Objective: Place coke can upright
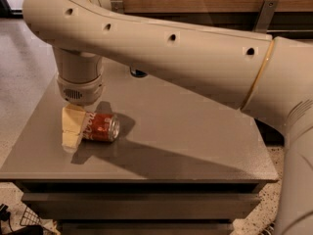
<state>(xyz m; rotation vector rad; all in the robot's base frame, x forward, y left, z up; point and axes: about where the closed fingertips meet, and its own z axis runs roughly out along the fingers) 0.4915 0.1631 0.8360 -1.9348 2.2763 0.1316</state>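
The coke can (pixel 101 127) is red with white script and a silver end. It lies on its side on the grey table (pixel 186 131), left of centre, with its silver end facing right. My gripper (pixel 73 130) hangs straight down from the big cream arm (pixel 171 53) at the can's left end. Its cream front part covers that end of the can and reaches the table top. The rest of the can shows to the right of the gripper.
A dark blue can (pixel 138 73) shows only as a sliver under the arm at the back of the table. The table's left and front edges are close to the gripper. Drawers sit below the front edge.
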